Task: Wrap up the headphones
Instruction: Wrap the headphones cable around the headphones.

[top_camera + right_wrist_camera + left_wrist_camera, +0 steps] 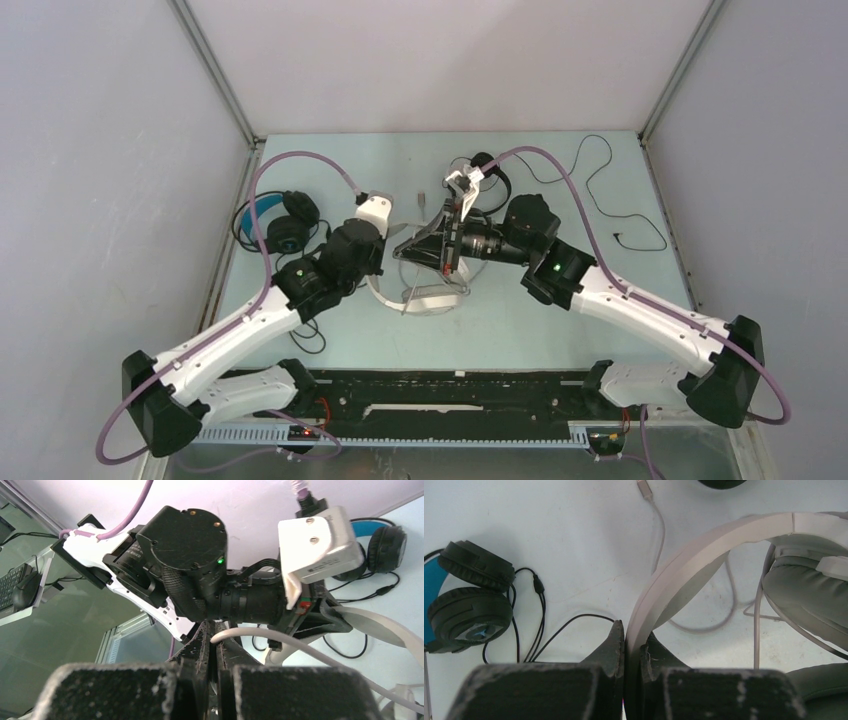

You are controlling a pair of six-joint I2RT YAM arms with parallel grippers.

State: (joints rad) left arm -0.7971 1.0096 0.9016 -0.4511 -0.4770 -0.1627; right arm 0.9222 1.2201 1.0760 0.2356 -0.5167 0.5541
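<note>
Now: white headset (425, 295) sits mid-worktop (560, 330), between the two arms. Grip: left fingers (616, 642) closed on its headband (704, 545), at the lower bend. Also right fingers (202, 640) closed, pinching its grey cable (280, 640), raised above the headset.

Risks, my judgement:
- The cable slips out of that thin pinch if pulled taut.
- The headband twists in the left clamp.
- The slack loop and plug (644, 489) beyond the white headset snag an earcup.
- Both wrists crowd over it, so a tight wrap invites a knock.

Bulky black headset (280, 220) lies left of the white headset, its leads near the left arm. Thin black headset (490, 178) lies just beyond, its cord (600, 190) trailing right. Best room is on the near side of the white headset.
</note>
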